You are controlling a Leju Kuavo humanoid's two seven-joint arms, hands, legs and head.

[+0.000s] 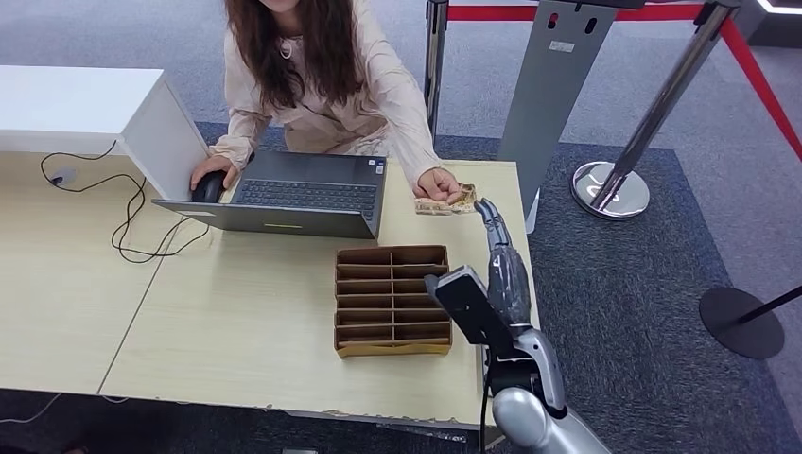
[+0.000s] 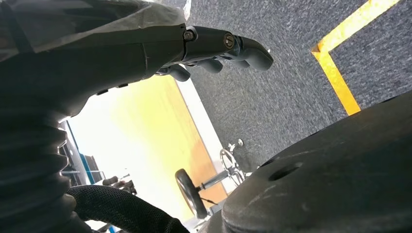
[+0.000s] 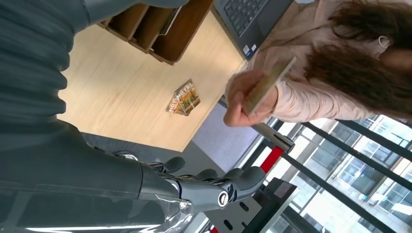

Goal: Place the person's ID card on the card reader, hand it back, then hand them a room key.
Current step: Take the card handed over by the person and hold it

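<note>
Right wrist view | person's hand (image 3: 243,99) pinches thin tan ID card (image 3: 268,83) | right hand (image 3: 214,187) empty, fingers apart

Head view looks down from high over the bench (image 1: 236,322); right wrist view sits close behind the right hand (image 3: 204,187), tilted, sharing bench, laptop (image 3: 252,17) and person (image 3: 340,73); left wrist view faces, apparently, carpet (image 2: 291,87).

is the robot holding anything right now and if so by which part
No. The right hand reaches toward the person with fingers apart and holds nothing. The card is in the person's hand, pinched near one end.
</note>
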